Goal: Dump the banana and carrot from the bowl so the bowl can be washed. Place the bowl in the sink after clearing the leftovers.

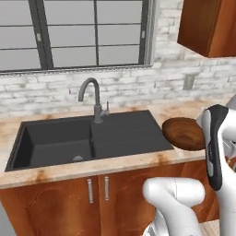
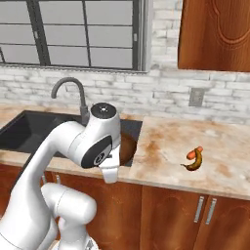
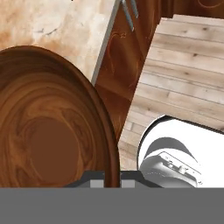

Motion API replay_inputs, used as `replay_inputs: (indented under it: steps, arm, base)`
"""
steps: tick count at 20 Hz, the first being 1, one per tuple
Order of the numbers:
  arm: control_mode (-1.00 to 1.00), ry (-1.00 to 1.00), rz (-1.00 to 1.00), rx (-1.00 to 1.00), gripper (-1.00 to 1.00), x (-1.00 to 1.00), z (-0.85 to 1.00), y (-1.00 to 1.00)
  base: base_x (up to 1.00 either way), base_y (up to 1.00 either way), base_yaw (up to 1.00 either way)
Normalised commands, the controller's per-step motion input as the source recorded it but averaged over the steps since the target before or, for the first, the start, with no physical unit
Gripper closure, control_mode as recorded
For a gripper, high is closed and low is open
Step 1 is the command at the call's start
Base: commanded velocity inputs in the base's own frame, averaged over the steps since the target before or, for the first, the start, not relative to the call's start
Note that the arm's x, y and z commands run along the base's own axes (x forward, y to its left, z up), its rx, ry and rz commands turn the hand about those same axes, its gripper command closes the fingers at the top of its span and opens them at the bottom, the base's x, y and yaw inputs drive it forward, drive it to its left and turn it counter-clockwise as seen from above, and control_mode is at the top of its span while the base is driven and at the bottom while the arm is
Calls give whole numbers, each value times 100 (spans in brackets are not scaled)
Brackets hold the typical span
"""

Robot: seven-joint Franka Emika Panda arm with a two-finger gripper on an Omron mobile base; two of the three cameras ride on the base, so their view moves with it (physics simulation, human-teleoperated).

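The gripper is clamped on the rim of the bowl; seen from the hand, the dark wooden rim runs straight down between the fingers, and the bowl's grained inside is bare. From the left side the bowl hangs tilted at the right end of the sink, its inside turned outward, just above the counter edge and partly behind the arm's white and black forearm. From the right side only a brown sliver of the bowl peeks out past the arm's big joint, right at the sink's near right corner.

The sink is a dark grey basin with a flat drainboard on its right half, and the curved grey faucet stands behind it.

Well away on the marbled counter, to the right, the carrot lies touching a brownish banana, both flat on the stone.

A grey wall outlet sits on the white brick. I can see no writing or brand marks on anything here.
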Motion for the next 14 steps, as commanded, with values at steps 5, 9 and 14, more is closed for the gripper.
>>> replay_inputs:
  steps: [5,9,14]
  arm:
    - [100,0,0,0,100,0,0,0]
    - [100,0,0,0,100,0,0,0]
    - [100,0,0,0,100,0,0,0]
  base:
    - [0,100,-2]
    - [9,100,-1]
    - [32,100,0]
